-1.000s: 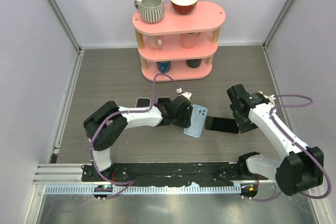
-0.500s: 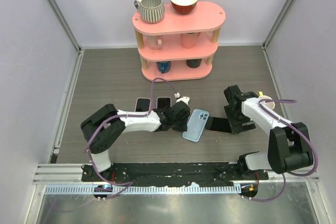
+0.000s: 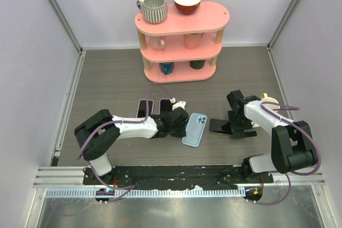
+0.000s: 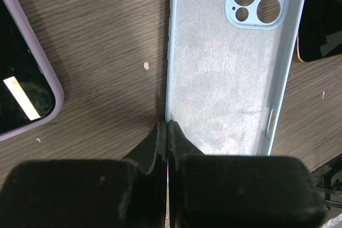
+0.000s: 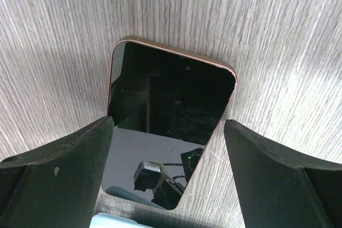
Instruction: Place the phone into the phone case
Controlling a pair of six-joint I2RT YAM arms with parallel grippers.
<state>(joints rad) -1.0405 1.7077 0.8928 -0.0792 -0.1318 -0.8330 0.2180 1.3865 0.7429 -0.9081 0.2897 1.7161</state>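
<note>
Now left tool [image 4: 167, 127] tight on case [image 4: 224, 84]

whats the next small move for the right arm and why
Probably close the right pincer on the black-screened, rose-gold-edged phone: its open fingers flank the phone lying flat on the grey wood table, and the left pincer is shut on the edge of the light blue silicone phone case.

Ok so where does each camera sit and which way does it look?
Top external: above and behind the bases, looking down at the table; both arms show.
Left wrist: on the left wrist, facing down; left gripper closed on the phone case wall.
Right wrist: on the right wrist, facing down; right gripper open astride the phone.
Shared: top and left wrist both show that case.
</note>
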